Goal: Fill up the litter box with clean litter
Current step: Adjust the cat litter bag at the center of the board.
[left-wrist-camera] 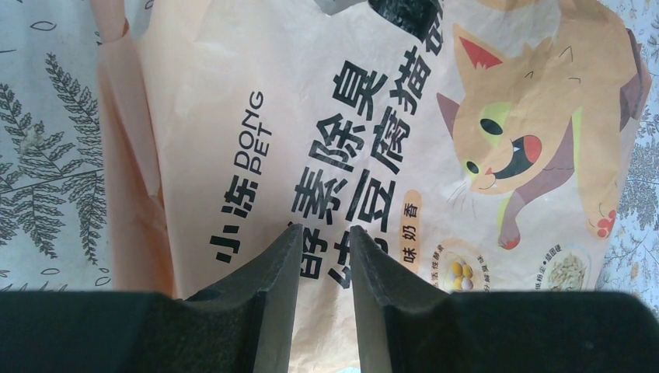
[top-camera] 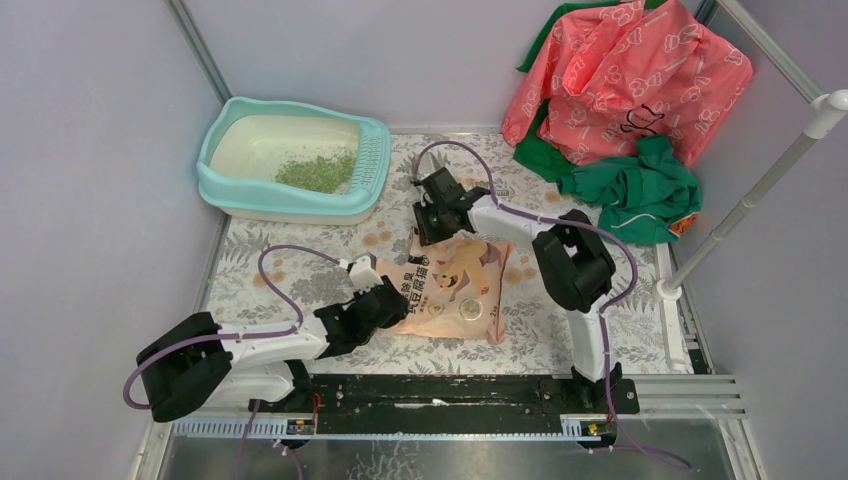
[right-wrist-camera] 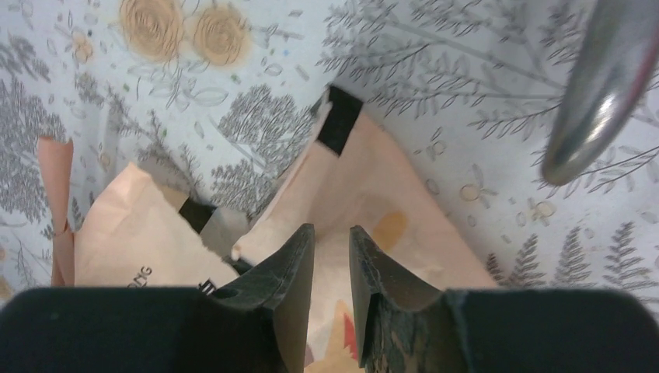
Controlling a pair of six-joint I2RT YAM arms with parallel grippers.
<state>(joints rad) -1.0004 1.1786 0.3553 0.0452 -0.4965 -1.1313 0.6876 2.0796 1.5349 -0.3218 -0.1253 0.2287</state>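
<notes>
your left hand (left-wrist-camera: 325,230) and right hand (right-wrist-camera: 332,230) sit narrowed at the litter bag (top-camera: 455,290), grip i can't tell; litter box (top-camera: 262,202) lies far-left, nearest your right hand.

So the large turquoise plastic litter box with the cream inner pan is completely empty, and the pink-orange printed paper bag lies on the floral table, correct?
Not empty: the top external view shows a patch of green granules in the cream pan of the turquoise litter box, toward its slotted end. The pink-orange printed bag does lie on the floral table.
</notes>
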